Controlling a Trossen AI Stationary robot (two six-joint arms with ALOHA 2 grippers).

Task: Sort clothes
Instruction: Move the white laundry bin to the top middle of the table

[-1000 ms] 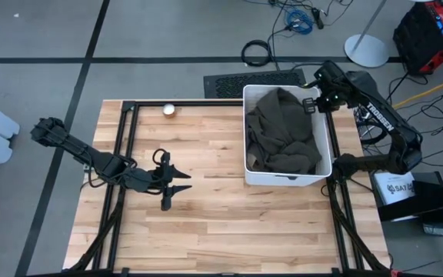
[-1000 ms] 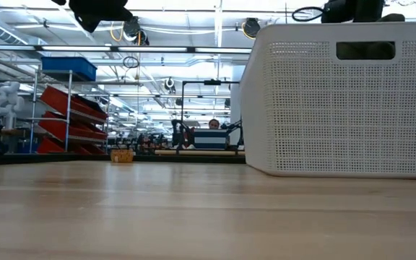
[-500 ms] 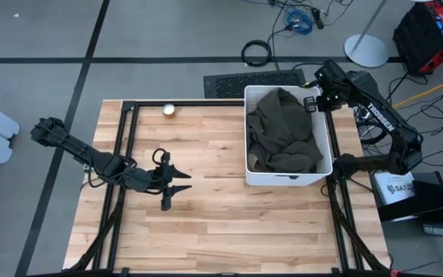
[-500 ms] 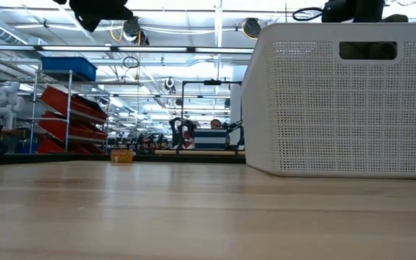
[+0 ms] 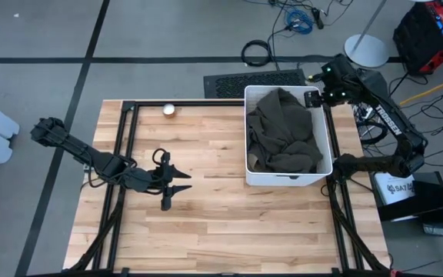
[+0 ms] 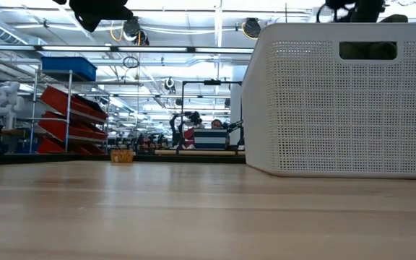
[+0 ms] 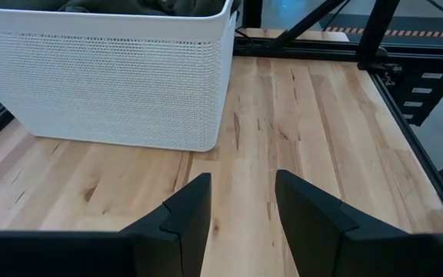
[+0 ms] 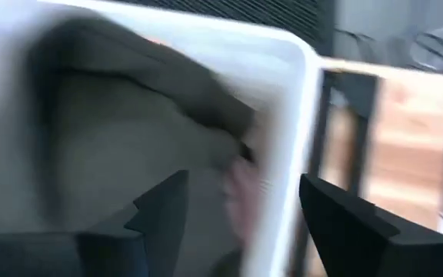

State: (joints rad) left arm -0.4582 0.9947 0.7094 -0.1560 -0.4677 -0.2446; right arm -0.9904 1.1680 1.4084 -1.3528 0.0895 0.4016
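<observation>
Right gripper (image 5: pixel 312 98), seen from above, hangs over the far right corner of the white bin (image 5: pixel 328 138) holding the dark olive garment (image 5: pixel 283 131), while its wrist view shows spread, empty fingers (image 8: pixel 164 208) above that fabric; left gripper (image 5: pixel 177 187) waits open mid-table.

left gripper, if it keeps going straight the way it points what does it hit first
Probably the white bin: the open left gripper points across bare table toward the bin's near corner, though it might just slip past.
</observation>
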